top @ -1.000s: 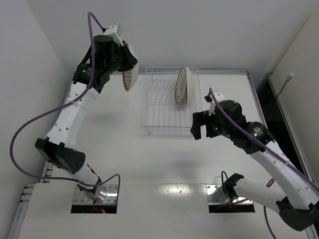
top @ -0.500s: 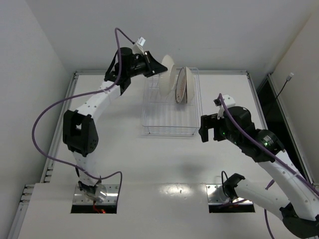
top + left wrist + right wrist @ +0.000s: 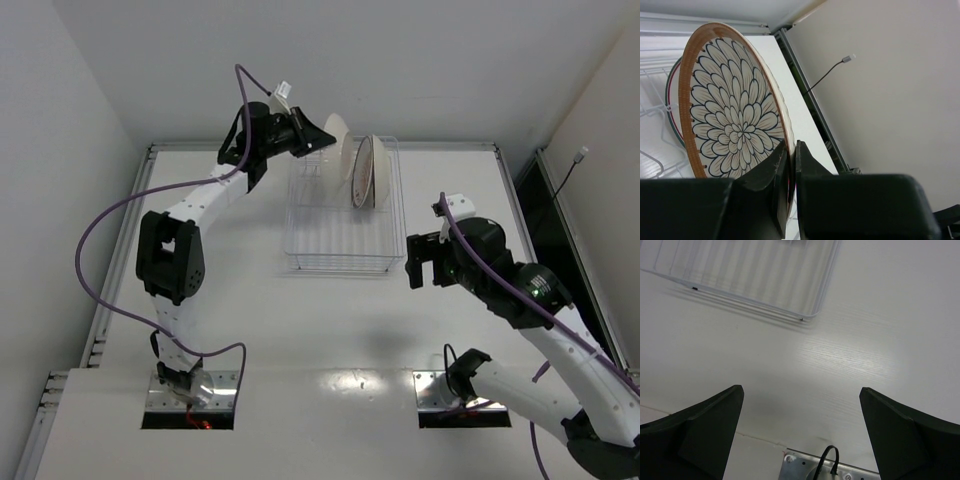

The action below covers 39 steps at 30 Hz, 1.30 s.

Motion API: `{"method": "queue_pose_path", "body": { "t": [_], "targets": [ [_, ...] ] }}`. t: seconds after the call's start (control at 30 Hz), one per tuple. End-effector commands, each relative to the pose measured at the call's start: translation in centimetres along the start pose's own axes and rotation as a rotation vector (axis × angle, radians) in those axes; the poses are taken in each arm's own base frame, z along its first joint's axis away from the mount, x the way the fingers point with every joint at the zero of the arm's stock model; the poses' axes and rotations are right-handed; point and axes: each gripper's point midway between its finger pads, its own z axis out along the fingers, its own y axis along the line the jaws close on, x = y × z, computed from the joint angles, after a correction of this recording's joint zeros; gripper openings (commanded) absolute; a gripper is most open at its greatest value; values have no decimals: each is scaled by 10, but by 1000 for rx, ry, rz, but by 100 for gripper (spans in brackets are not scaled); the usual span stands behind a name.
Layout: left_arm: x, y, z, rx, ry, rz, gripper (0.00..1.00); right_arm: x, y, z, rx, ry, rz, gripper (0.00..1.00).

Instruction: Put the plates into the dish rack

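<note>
My left gripper (image 3: pixel 320 140) is shut on the rim of an orange-brown rimmed plate (image 3: pixel 338 138) and holds it on edge over the back of the dish rack (image 3: pixel 340 240). In the left wrist view the fingers (image 3: pixel 771 175) pinch the plate (image 3: pixel 735 120) at its lower rim. A second plate (image 3: pixel 365 172) stands upright in the rack just right of it; its rim shows behind the held plate (image 3: pixel 671 107). I cannot pick out a third plate. My right gripper (image 3: pixel 420 262) is open and empty over the table, right of the rack's near right corner (image 3: pixel 805 315).
The white table (image 3: pixel 300 330) runs from the rack to the arm bases. Metal base plates (image 3: pixel 455 390) sit at the near edge, with one in the right wrist view (image 3: pixel 810 467). Walls close in at the back and both sides. A black rail (image 3: pixel 530 200) runs along the right edge.
My left arm swung the plate from left of the rack to over its back rows, beside the standing plate. My right gripper drifted a little right and nearer, staying open.
</note>
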Motion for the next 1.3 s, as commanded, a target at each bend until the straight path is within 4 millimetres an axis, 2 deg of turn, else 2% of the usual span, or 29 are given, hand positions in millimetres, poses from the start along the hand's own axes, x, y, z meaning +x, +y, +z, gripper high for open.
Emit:
{"method": "queue_pose_path", "body": {
  "t": [0.0, 0.53, 0.77, 0.93, 1.0, 1.1, 1.17, 1.27],
  "targets": [
    [-48, -49, -7, 146, -160, 123, 0, 1, -7, -1, 27, -4, -17, 100],
    [-31, -12, 0, 72, -150, 98, 0, 1, -11, -4, 49, 9, -23, 100],
    [-29, 11, 4, -57, -151, 136, 0, -3, -11, -8, 47, 1, -20, 100],
    [-12, 20, 12, -157, -134, 174, 0, 0, -10, -8, 40, 11, -23, 100],
    [-13, 30, 11, -204, -146, 164, 0, 0, -10, -8, 40, 11, -23, 100],
    [-4, 34, 17, -235, -145, 169, 0, 2, -11, -8, 42, 20, -25, 100],
    [-7, 36, 16, -250, -158, 169, 0, 2, -11, -8, 42, 20, -25, 100],
    [3, 43, 22, -257, -138, 163, 0, 4, -12, -9, 44, 28, -28, 100]
  ]
}}
